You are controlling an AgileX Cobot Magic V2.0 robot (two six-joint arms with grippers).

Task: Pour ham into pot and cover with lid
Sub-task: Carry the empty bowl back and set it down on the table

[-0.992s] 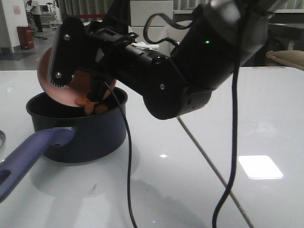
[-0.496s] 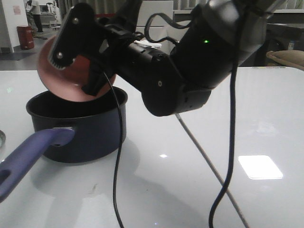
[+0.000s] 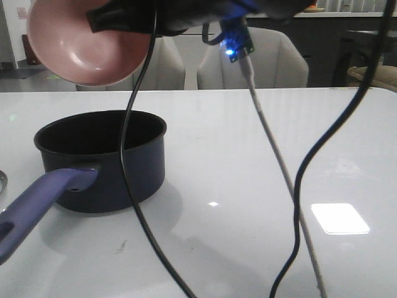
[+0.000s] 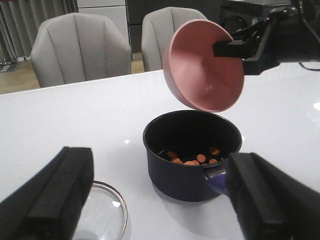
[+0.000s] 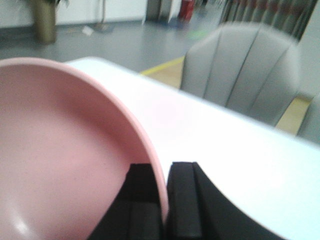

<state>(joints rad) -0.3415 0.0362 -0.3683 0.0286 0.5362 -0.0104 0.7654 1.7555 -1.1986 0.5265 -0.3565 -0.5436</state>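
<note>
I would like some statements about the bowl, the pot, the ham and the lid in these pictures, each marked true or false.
1. The ham slices lie inside the pot. True.
2. The pink bowl rests on the table. False: the right pincer holds it in the air above the pot, clamped on its rim.
3. The bowl is empty. True.
4. The lid covers the pot. False: the pot is open, and the lid lies on the table beside it.
5. The left pincer grips the pot's handle. False: it is open and holds nothing.
</note>
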